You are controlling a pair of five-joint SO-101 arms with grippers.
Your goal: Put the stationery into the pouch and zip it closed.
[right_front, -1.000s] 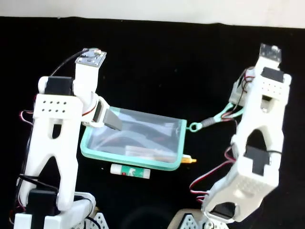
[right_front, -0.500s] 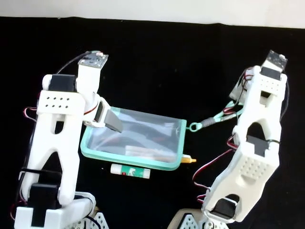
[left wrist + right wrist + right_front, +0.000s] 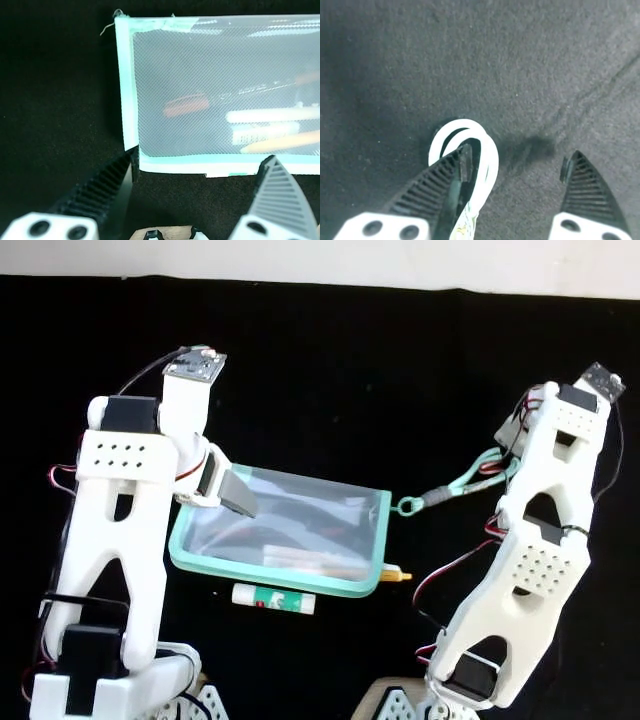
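Observation:
A clear mesh pouch (image 3: 285,525) with a teal border lies flat between the arms, with pens and pencils inside; an orange pencil tip (image 3: 400,577) pokes out at its right corner. A white glue stick (image 3: 273,598) lies on the cloth just outside the pouch's near edge. My left gripper (image 3: 200,159) stands open at the pouch's (image 3: 215,95) left end, one finger on each side of the corner. A teal cord (image 3: 468,481) runs from the zip pull ring (image 3: 408,505) to my right gripper (image 3: 518,155), which is open, with the cord's pale loop (image 3: 470,150) lying on the cloth beneath one finger.
Black cloth (image 3: 330,370) covers the table, with a pale strip along the far edge. Both white arm bases stand at the near edge, left and right of the pouch. Red and black wires hang from each arm.
The right arm has swung outward to the right. The left arm shifted slightly upward early on. The pouch and glue stick have not moved.

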